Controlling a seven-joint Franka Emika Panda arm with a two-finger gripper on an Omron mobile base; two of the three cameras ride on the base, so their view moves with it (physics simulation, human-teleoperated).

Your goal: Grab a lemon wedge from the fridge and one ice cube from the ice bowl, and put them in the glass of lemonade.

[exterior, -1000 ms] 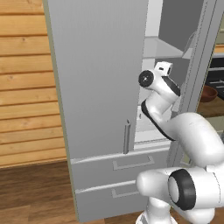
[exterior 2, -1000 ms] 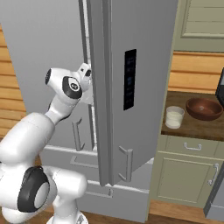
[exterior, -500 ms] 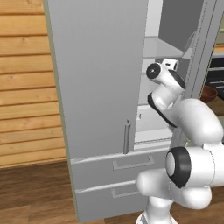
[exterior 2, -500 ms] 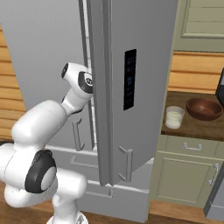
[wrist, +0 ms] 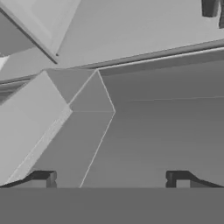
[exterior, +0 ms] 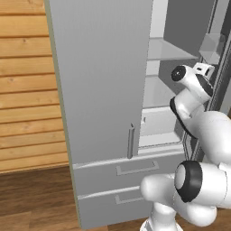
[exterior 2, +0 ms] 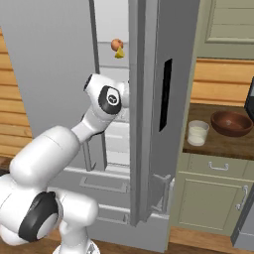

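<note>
Jaws (wrist: 109, 177) wide open and empty, arm reaching into the open fridge (exterior: 103, 90) interior. Lemon wedge (exterior 2: 119, 53) sits on an upper fridge shelf beside a round orange fruit (exterior 2: 116, 44). Glass of lemonade (exterior 2: 197, 133) on the bench (exterior 2: 223, 144) near a brown bowl (exterior 2: 231, 123).

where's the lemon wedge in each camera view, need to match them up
Left base view: I cannot make it out; the fridge interior there shows bare shelves.
Right base view: the lemon wedge sits high in the open fridge, just below a round orange fruit.
Hand view: I cannot make it out among grey fridge surfaces.
Shared landmark: the robot's wrist reaching into the fridge opening.
</note>
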